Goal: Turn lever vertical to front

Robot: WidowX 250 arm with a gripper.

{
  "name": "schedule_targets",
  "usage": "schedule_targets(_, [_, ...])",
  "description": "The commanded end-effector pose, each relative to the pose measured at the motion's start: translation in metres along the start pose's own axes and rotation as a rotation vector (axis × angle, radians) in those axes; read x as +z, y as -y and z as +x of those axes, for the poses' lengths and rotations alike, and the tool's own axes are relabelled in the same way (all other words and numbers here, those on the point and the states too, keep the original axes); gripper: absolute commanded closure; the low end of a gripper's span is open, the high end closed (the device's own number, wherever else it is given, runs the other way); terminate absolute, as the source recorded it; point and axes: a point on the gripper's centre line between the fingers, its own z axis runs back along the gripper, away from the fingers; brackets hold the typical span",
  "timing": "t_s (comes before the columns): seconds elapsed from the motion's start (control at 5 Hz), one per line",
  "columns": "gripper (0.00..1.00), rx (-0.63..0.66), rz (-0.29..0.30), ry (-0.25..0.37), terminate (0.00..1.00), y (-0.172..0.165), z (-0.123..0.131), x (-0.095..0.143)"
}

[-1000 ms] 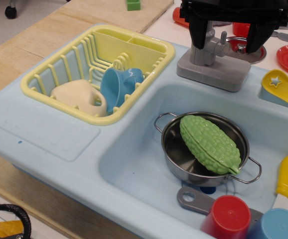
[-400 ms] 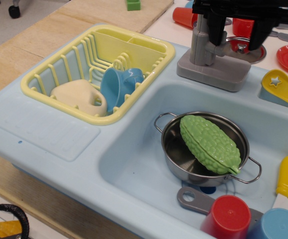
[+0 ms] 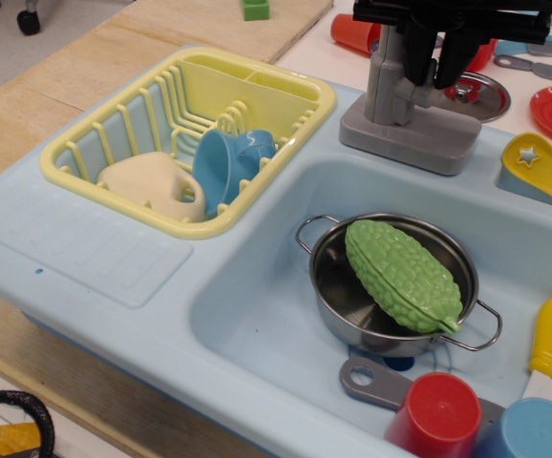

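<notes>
At the sink's back rim, the black gripper (image 3: 436, 67) narrows around the lever beside the tap column (image 3: 388, 81); actual grip unclear.

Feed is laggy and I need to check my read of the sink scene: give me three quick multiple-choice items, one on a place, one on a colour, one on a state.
1. Where does the green bumpy vegetable lie?
A. in the yellow dish rack
B. in the steel pot
C. on the wooden board

2. What colour is the cup in the dish rack?
A. blue
B. red
C. green

3. How do the fingers of the gripper stand?
A. spread wide over the pot
B. drawn close together beside the tap column
C. clamped on the rack's rim

Answers:
1 B, it rests across the steel pot in the basin.
2 A, a blue cup leans in the rack beside a cream one.
3 B, the dark fingers sit nearly together right of the tap column; the lever itself is hidden.
</notes>
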Motion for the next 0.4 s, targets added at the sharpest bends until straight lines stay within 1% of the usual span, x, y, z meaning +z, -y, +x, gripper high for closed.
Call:
schedule_targets(0.0, [1.00,0.082,-0.023,0.055,0.00,-0.005,-0.003,0.020])
schedule_targets(0.2, [1.00,0.128,-0.032,0.040,0.00,-0.013,-0.013,0.015])
